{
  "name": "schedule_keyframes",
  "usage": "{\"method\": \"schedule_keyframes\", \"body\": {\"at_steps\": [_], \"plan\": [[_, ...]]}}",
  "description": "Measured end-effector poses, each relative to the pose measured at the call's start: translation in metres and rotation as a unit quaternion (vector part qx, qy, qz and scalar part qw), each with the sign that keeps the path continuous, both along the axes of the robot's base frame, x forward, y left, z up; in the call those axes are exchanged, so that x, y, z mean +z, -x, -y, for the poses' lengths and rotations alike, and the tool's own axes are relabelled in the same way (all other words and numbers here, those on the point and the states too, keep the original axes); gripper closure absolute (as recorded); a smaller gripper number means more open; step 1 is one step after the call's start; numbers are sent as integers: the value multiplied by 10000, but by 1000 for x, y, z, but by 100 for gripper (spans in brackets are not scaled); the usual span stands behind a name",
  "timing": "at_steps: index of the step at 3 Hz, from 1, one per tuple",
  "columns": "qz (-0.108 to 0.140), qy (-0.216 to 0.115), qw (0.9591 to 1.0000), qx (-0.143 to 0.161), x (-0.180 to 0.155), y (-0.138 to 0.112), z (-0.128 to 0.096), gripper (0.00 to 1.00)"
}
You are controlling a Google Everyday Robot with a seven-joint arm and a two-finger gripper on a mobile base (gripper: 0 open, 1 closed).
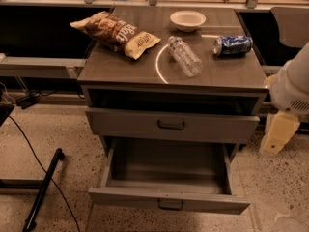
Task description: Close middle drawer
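The grey wood-look middle drawer, with its small dark bar handle, stands pulled far out beneath the slightly protruding top drawer of the grey cabinet. The cream-coloured gripper hangs right of the cabinet, apart from both drawers; it is spread fully open

chip bag on worktop, rear left. white bowl upright, rear centre. clear plastic bottle on its side mid-worktop; blue can on its side near right edge. lowest drawer pulled far out. black cable, black bar on speckled floor, left. pincer by right frame edge, slightly above worktop level.
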State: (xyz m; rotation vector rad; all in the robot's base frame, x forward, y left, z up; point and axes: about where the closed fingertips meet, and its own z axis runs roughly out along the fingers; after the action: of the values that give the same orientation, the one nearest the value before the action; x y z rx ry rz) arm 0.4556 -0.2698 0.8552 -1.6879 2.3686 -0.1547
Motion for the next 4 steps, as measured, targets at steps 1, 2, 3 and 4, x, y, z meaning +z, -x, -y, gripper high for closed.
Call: {"method": "schedule_keyframes", "body": {"at_steps": [1, 2, 3, 4], "plan": [[139, 99, 9998, -107, -63, 13, 38, 0], [470, -107, 9987, 175, -77, 20, 56, 0], [513, 15, 9973, 528, -75, 22, 58, 0], [192, -232, 9985, 456, -111, 28, 57, 0]]}}
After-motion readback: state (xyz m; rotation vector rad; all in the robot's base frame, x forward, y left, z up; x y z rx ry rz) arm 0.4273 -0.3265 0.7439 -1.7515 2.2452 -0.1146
